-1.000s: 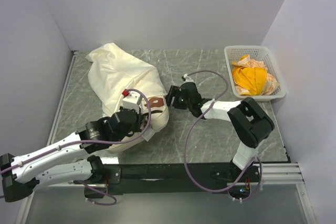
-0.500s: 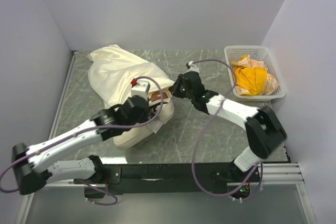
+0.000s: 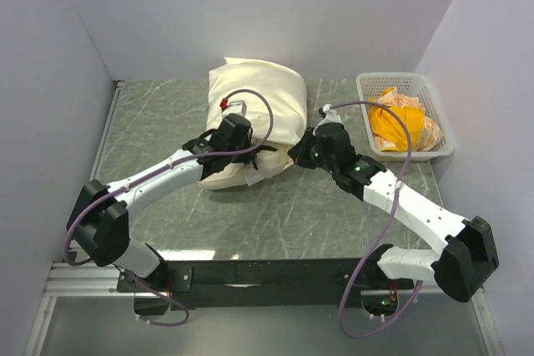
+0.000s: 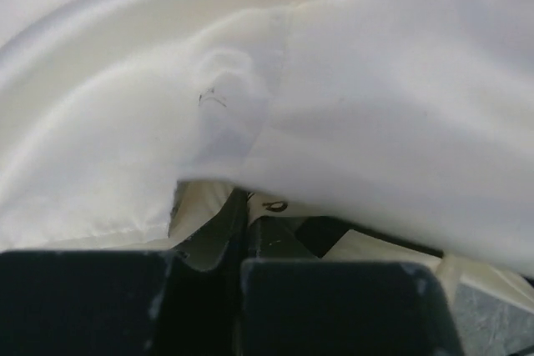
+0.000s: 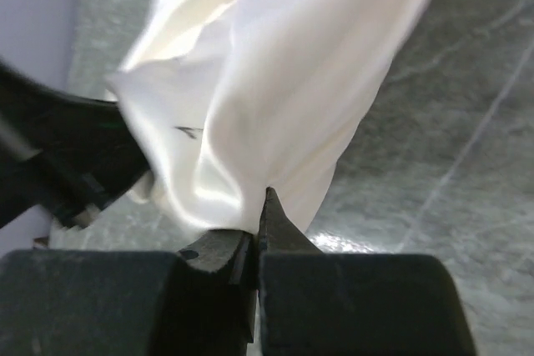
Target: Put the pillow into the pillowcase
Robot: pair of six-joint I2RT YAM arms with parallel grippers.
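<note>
The pillowcase (image 3: 254, 97), a sheeny cream-white sack, stands bulging at the back centre of the table, with the pillow inside and mostly hidden. A small printed tag (image 4: 275, 204) of the pillow peeks out under the hem. My left gripper (image 3: 253, 157) is shut on the pillowcase's lower edge from the left; in the left wrist view the fabric (image 4: 334, 81) fills the frame above the closed gripper (image 4: 244, 206). My right gripper (image 3: 298, 154) is shut on the same edge from the right, pinching a fold of the fabric (image 5: 275, 72) between its tips (image 5: 260, 202).
A white basket (image 3: 365, 89) holding an orange-yellow cloth (image 3: 399, 122) sits at the back right by the wall. Grey marbled tabletop (image 3: 275, 214) lies in front of the bundle. Walls close in on the left, back and right.
The right gripper has closed on the pillowcase. Both arms have carried the bundle from the left side toward the back centre, and it now stands more upright.
</note>
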